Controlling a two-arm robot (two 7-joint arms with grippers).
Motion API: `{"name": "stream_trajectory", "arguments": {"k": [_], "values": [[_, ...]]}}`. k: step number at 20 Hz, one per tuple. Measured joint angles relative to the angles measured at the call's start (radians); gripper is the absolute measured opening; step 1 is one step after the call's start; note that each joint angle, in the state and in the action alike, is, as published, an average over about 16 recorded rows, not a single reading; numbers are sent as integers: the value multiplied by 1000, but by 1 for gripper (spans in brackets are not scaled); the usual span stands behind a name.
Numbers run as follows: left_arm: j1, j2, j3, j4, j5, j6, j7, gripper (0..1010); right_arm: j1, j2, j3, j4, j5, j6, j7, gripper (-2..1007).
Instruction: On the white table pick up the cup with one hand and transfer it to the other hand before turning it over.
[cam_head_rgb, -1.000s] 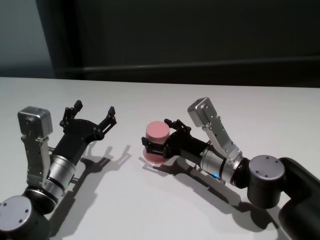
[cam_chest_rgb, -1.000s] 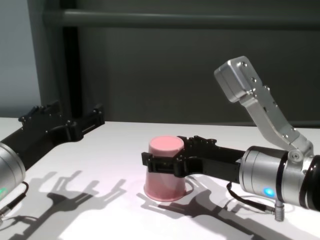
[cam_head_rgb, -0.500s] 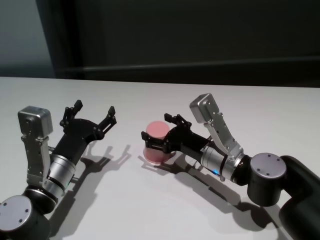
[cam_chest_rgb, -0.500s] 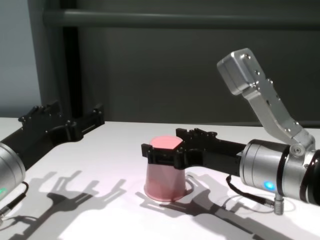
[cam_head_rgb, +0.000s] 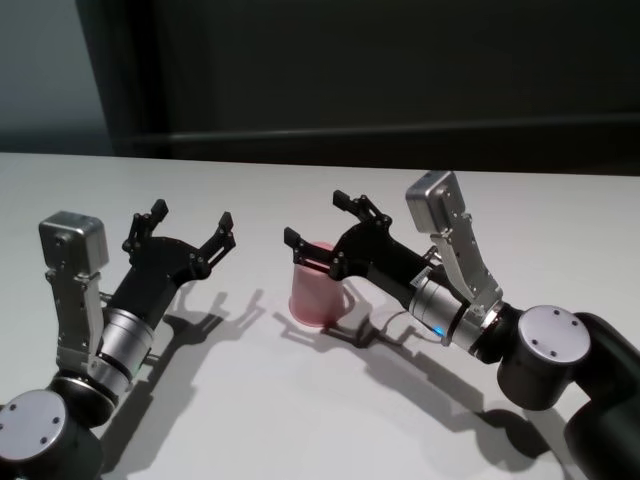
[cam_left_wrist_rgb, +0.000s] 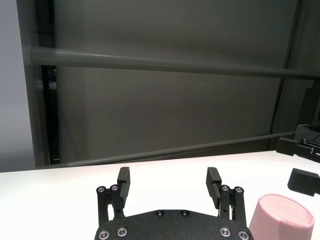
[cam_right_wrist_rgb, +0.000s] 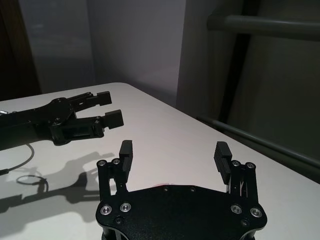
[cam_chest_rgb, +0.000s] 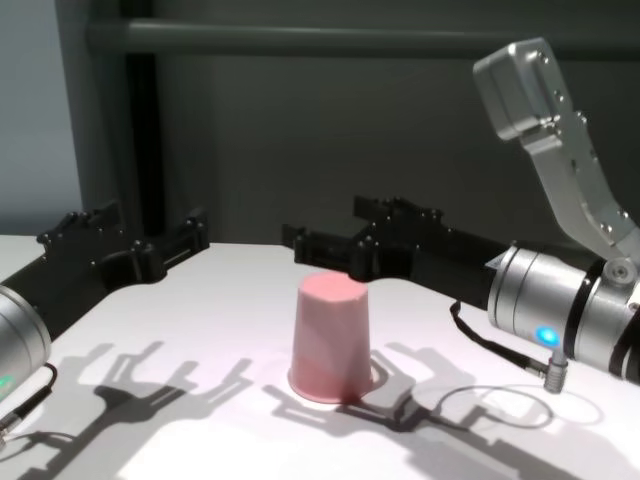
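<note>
The pink cup (cam_head_rgb: 312, 291) (cam_chest_rgb: 330, 340) stands upside down on the white table (cam_head_rgb: 300, 420), wide rim down. Just above it hovers my right gripper (cam_head_rgb: 320, 222) (cam_chest_rgb: 335, 228), open and clear of the cup, with a blue light on its wrist. My left gripper (cam_head_rgb: 190, 218) (cam_chest_rgb: 135, 238) is open and empty, held above the table to the cup's left. In the left wrist view the cup (cam_left_wrist_rgb: 282, 217) shows beside the left gripper (cam_left_wrist_rgb: 169, 180). The right wrist view shows the right gripper (cam_right_wrist_rgb: 173, 152) spread wide; the cup is hidden below its palm.
A dark wall with a horizontal rail (cam_chest_rgb: 300, 38) runs behind the table's far edge. The left gripper (cam_right_wrist_rgb: 107, 107) also appears farther off in the right wrist view. Arm shadows lie on the table (cam_chest_rgb: 200, 300) around the cup.
My right gripper has risen above the cup, leaving the cup standing upside down on the table. The left arm has not moved.
</note>
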Motion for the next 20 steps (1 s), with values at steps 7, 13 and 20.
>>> {"name": "stream_trajectory", "arguments": {"k": [7, 13, 20], "values": [[0, 0, 0, 0, 0, 0, 0, 1001, -40, -5, 46, -38, -19, -77, -40, 1000], [0, 0, 0, 0, 0, 0, 0, 1001, -89, -1, 90, -69, -64, -107, -129, 1000], [0, 0, 0, 0, 0, 0, 0, 1001, -156, 2, 143, -95, -132, -132, -247, 1000]]}}
